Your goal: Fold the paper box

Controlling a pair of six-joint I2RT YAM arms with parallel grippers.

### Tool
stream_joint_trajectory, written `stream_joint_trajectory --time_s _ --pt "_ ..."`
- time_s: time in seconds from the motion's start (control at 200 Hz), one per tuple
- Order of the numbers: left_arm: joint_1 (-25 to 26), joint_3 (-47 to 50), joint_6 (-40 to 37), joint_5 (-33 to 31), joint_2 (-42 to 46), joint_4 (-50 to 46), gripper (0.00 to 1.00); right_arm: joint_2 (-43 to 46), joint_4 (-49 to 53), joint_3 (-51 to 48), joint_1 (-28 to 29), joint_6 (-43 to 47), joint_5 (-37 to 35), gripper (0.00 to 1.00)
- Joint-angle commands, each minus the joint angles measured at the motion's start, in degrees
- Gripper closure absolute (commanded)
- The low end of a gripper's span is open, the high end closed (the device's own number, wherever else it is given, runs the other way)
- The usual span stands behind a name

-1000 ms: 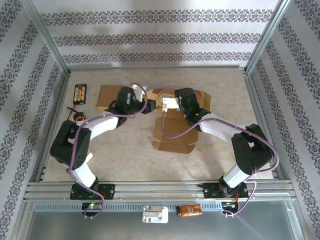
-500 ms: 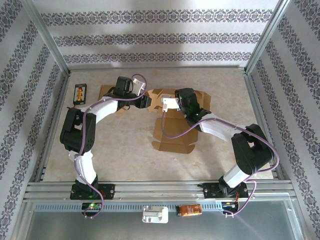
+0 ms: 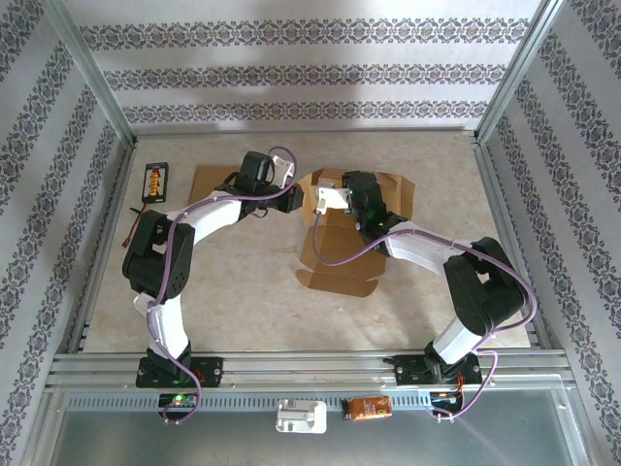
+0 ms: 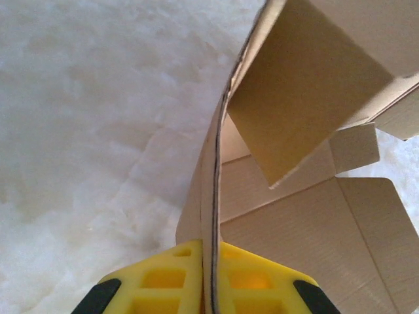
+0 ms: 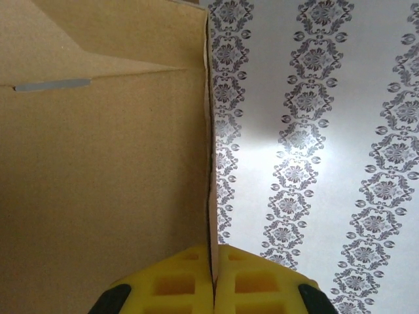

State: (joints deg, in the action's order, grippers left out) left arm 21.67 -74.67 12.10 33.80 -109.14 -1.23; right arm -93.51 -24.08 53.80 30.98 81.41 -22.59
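The paper box [image 3: 335,254] is brown cardboard lying mostly flat at the middle of the table, its far flaps lifted. My left gripper [image 3: 295,198] is at the box's far left corner. In the left wrist view its yellow fingers [image 4: 177,278] are shut on the edge of an upright flap [image 4: 216,163], with a folded panel [image 4: 308,98] beyond. My right gripper [image 3: 333,192] is at the far flaps beside it. In the right wrist view it [image 5: 213,256] is shut on the edge of a raised cardboard panel [image 5: 105,163], facing the patterned back wall.
A second flat cardboard sheet [image 3: 209,182] lies at the far left, behind the left arm. A small black device with an orange label [image 3: 155,181] sits near the left rail. Metal frame rails and patterned walls bound the table.
My left gripper has swung right to the box's far left flap and shut on it. The right gripper has stayed shut on its panel, and the far flaps stand a little higher.
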Motion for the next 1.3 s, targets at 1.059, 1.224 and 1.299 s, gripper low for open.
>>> stream_joint_trajectory --time_s 1.059,1.224,1.299 --pt "3.71 25.21 1.03 5.46 15.56 34.02 0.39 -1.36 -17.77 -15.69 3.34 -1.57 -0.87 1.00" --pt "1.77 29.64 -10.12 7.39 22.26 31.87 0.41 -2.35 -20.70 -17.06 4.49 0.18 -1.13 1.00" --pt "-0.95 29.26 -12.75 5.11 23.43 27.53 0.45 -2.38 -21.51 -17.57 4.85 0.57 -1.08 1.00"
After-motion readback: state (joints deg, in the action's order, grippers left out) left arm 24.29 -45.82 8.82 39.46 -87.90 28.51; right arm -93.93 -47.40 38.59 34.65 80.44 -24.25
